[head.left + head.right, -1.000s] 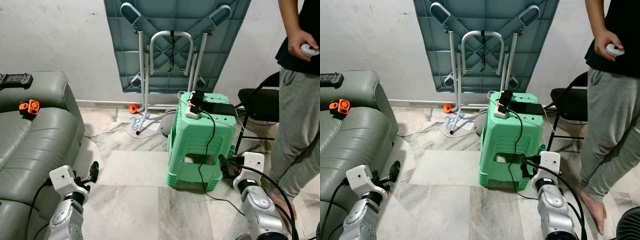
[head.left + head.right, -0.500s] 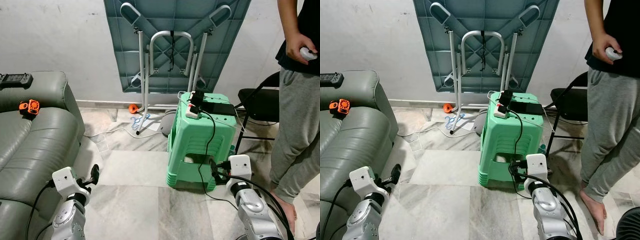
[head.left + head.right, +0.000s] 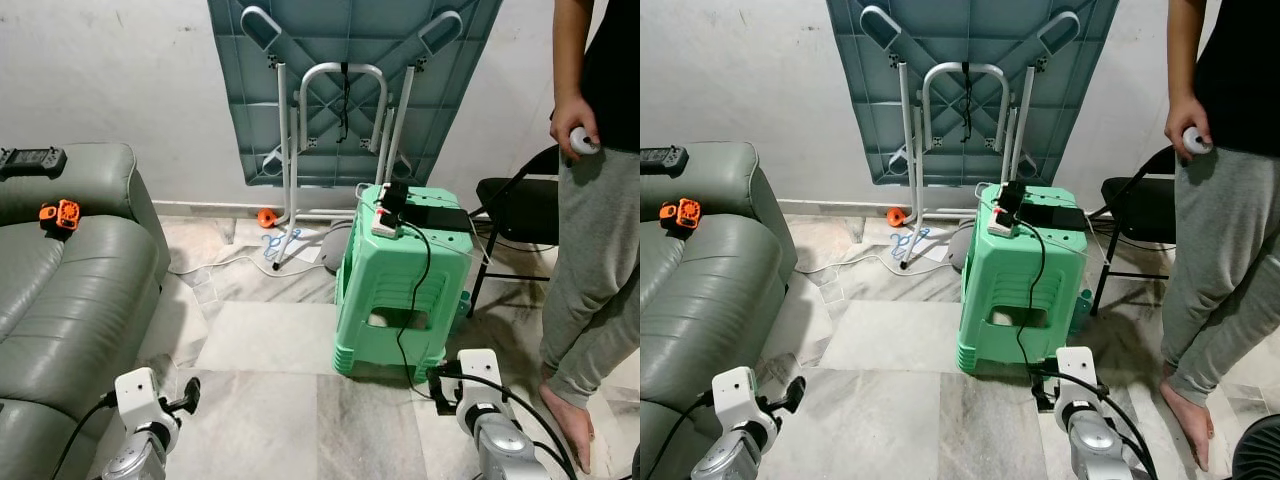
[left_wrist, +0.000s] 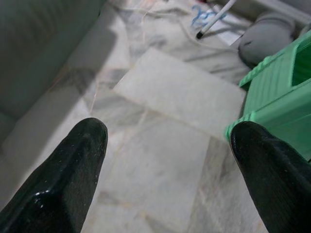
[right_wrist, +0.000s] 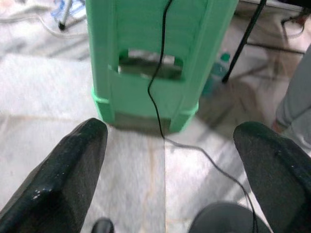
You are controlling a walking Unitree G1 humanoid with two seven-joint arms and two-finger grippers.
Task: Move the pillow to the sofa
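Observation:
The grey leather sofa (image 3: 70, 290) fills the left side of the room. My left gripper (image 3: 186, 392) hangs low beside the sofa's front corner, over the marble floor. Its wrist view shows the two black fingers (image 4: 73, 165) wide apart, so it is open with nothing between them. My right gripper (image 3: 440, 384) hangs low in front of the green stool; it is open and empty as well, with both fingers (image 5: 77, 165) spread in its wrist view.
A stack of green plastic stools (image 3: 400, 290) stands mid-floor, with a power strip (image 3: 385, 222) on top and a black cable trailing down. A folded table (image 3: 345, 80) leans on the wall. A black chair (image 3: 520, 210) and a standing person (image 3: 600, 250) are at the right.
Both arms have dropped lower and nearer to me. The right gripper is still in front of the stool. The person's hand with the white controller has moved slightly.

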